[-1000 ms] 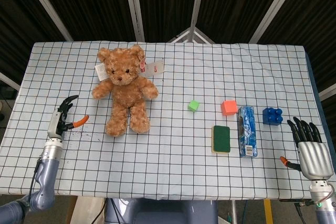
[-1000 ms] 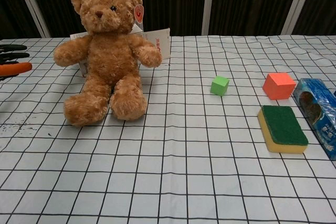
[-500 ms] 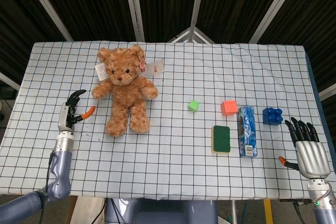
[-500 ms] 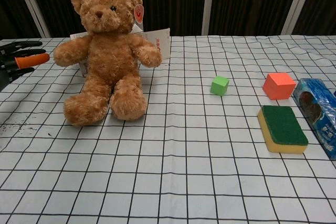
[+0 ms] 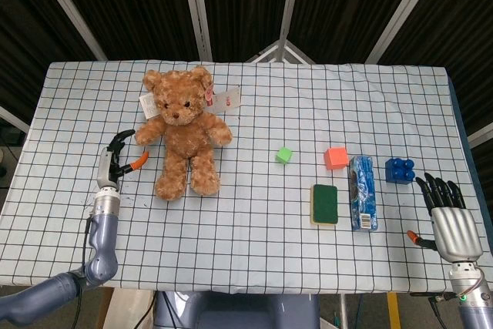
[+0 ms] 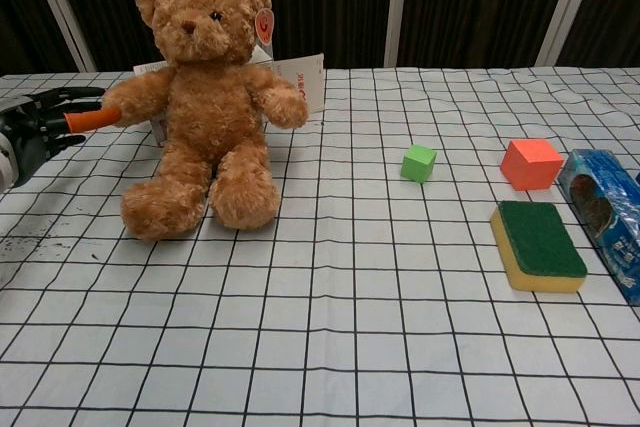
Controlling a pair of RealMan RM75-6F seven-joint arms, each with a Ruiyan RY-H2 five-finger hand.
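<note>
Teddy bear [image 5: 183,130] sits upright in the upper left of the head view, legs stuck out toward the camera, paper tags [image 5: 228,99] fanned out behind its shoulders; propped on its own seat, which looks to be why it stays up w/o support; in the chest view it fills the upper left, tag cards leaning behind it.

Left hand [image 5: 117,162] hangs at mid-left of the head view, just beside the bear's near arm; fingers [image 6: 52,99] spread and gently curled, nothing inside them; orange-tipped thumb [image 6: 92,119] points at the bear's paw and sits right at it in the chest view; can't tell whether it touches or stops just short. Palm faces the toy, so the pose reads as an approach from the side, judging by angle only.

Right hand [image 5: 447,217] sits at the lower right edge of the head view, back of hand up, dark fingers splayed, orange thumb out to the side, holding nothing; nearest thing is the blue brick [image 5: 400,169], apart from it.

Rest lies mid-right on the checked cloth [image 5: 254,229]: green cube [image 5: 284,155] alone; red-orange cube [image 5: 335,158] just beside the blue packet [image 5: 362,193]; sponge [image 5: 324,203], green side up, near the packet's left.
</note>
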